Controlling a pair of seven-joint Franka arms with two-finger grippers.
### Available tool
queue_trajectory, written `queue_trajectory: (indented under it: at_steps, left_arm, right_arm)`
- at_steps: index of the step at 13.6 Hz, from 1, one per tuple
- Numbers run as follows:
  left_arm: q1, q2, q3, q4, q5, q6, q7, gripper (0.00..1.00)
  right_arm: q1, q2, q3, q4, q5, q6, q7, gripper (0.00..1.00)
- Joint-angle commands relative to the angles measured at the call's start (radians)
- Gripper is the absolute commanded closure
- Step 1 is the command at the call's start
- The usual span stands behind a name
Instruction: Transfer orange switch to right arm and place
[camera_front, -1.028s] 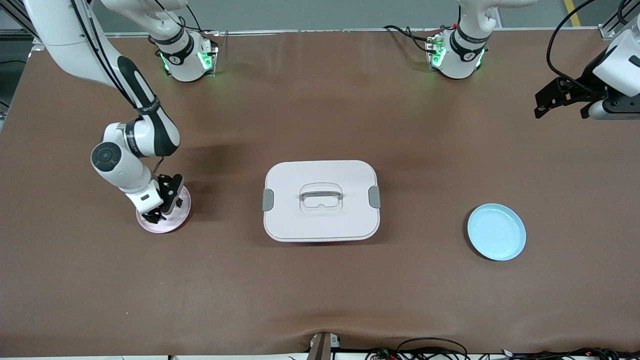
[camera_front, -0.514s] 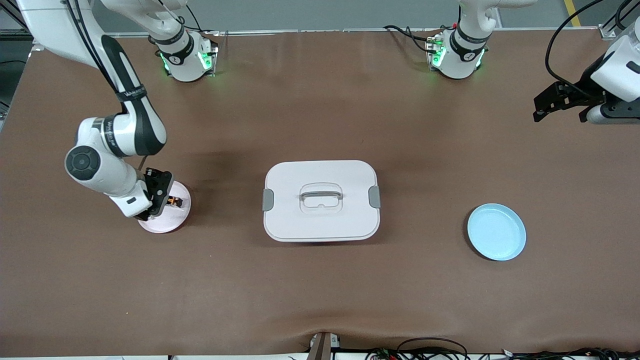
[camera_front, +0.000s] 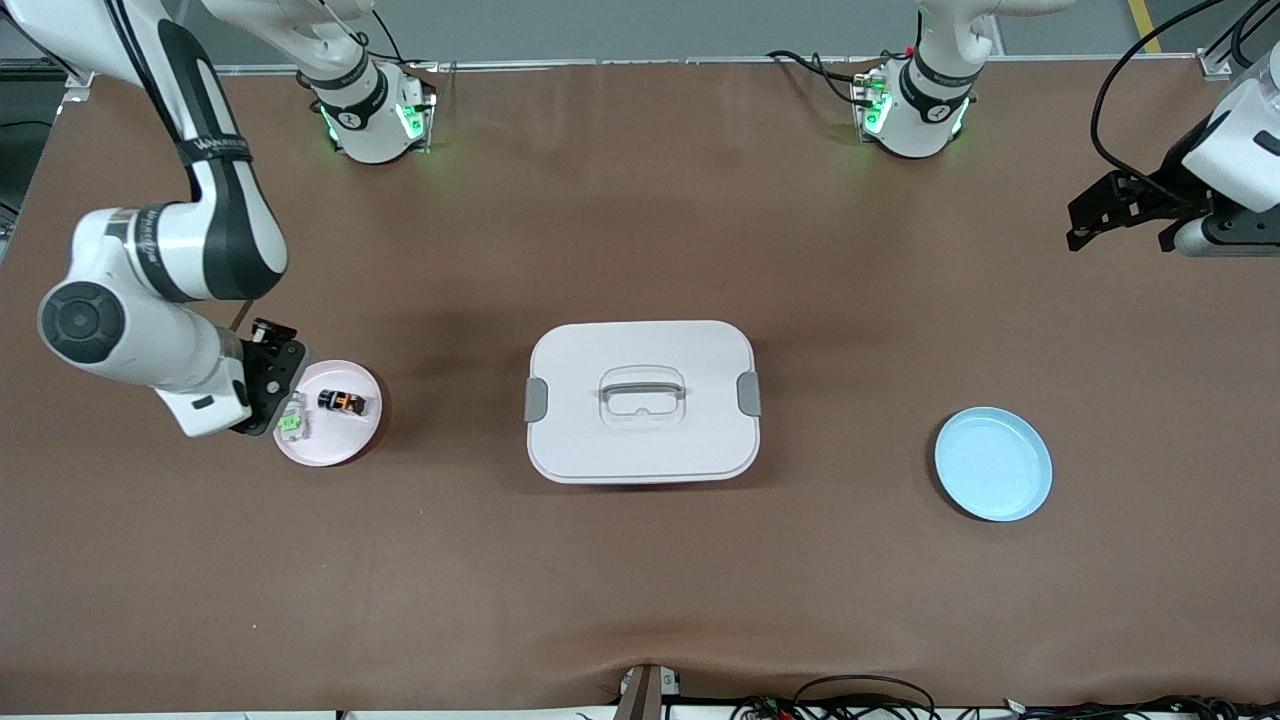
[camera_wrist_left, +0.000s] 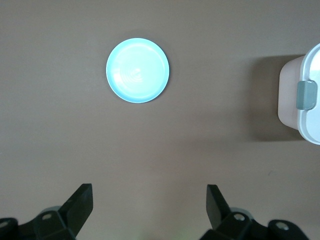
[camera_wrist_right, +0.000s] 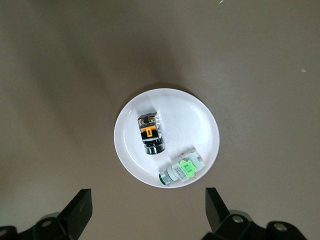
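Surface: brown table mat (camera_front: 640, 560), white lidded box (camera_front: 642, 402) at centre.
Right gripper (camera_front: 262, 385): jaws spread, empty, over the pink plate (camera_front: 345, 445) rim, toward the right arm's end from the box.
Left gripper (camera_front: 1120, 205): jaws spread, empty, waiting.
Orange switch (camera_front: 342, 402): lying on the pink plate, apart from the green part (camera_front: 291, 424).
Axis: long side runs toward the box.
Risk: already placed; disturbing the plate could roll it.

Matt brown table cover (camera_front: 640, 580), perhaps cloth; smooth plastic lidded box (camera_front: 640, 440); glossy blue plate (camera_front: 993, 463).
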Motion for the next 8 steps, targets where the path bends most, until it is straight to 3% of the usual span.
queue_trajectory:
  at_steps: [1, 8]
  left_arm:
    - [0.003, 0.010, 0.001, 0.024, -0.009, -0.004, 0.016, 0.00]
    - [0.005, 0.010, 0.001, 0.026, -0.011, -0.004, 0.016, 0.00]
  right_arm:
    - [-0.005, -0.030, -0.004, 0.049, 0.003, -0.040, 0.037, 0.00]
    - [-0.017, -0.134, -0.007, 0.041, 0.003, -0.073, 0.210, 0.00]
